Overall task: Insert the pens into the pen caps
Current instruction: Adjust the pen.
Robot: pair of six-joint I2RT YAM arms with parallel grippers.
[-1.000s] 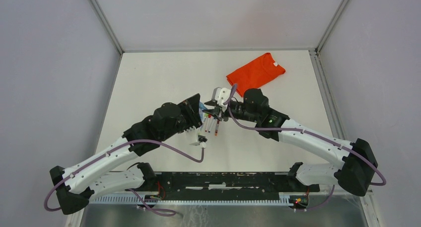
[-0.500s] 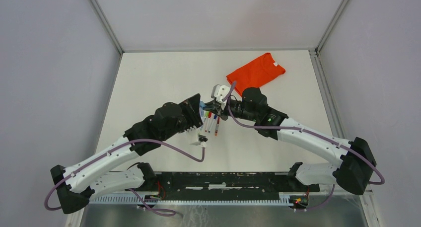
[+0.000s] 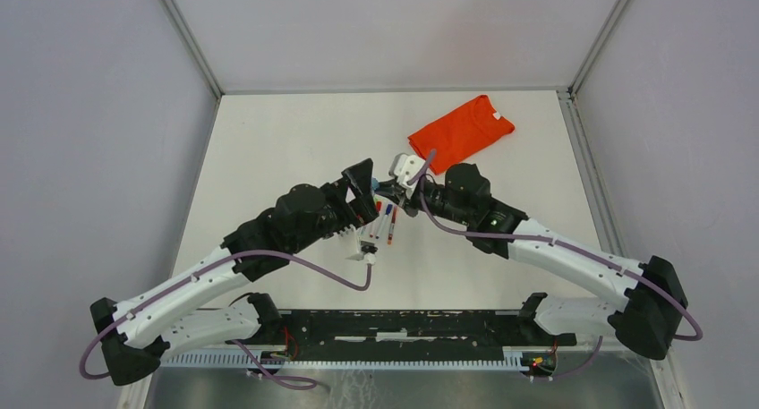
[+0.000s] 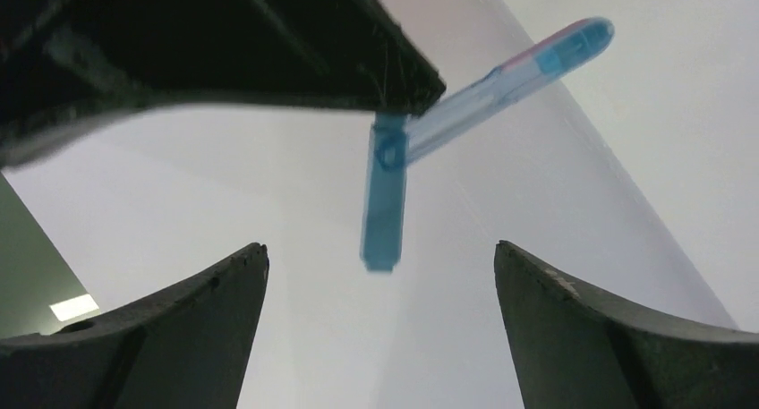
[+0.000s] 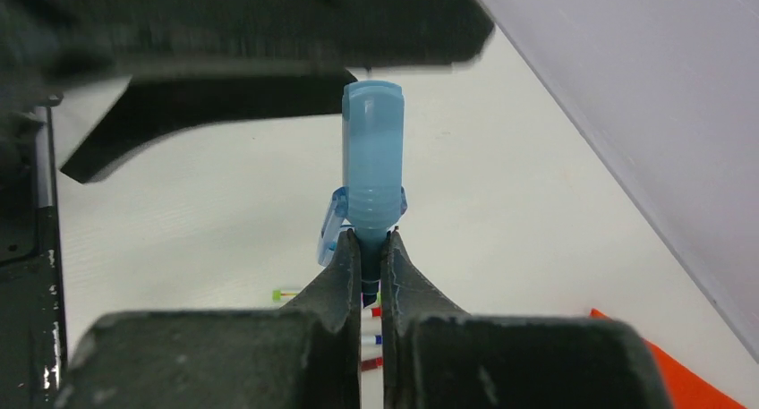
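My right gripper (image 5: 370, 236) is shut on the narrow end of a light-blue pen (image 5: 372, 149), which points away from the camera. A short blue piece (image 5: 332, 232) hangs from a ring on the barrel; I cannot tell if it is a pen cap. In the left wrist view the same blue pen (image 4: 501, 82) slants above my left gripper (image 4: 378, 248), whose jaws stand wide open and apart from it. From above, the left gripper (image 3: 367, 192) and right gripper (image 3: 388, 192) meet over several pens (image 3: 383, 224) lying on the table.
A folded orange shirt (image 3: 461, 130) lies at the back right of the table (image 3: 268, 140). The coloured ends of the lying pens (image 5: 374, 311) show under the right fingers. A black rail (image 3: 403, 324) runs along the near edge.
My left gripper's jaws have sprung open and let go of the blue pen. The right gripper has shut on it and shifted slightly back and to the right.
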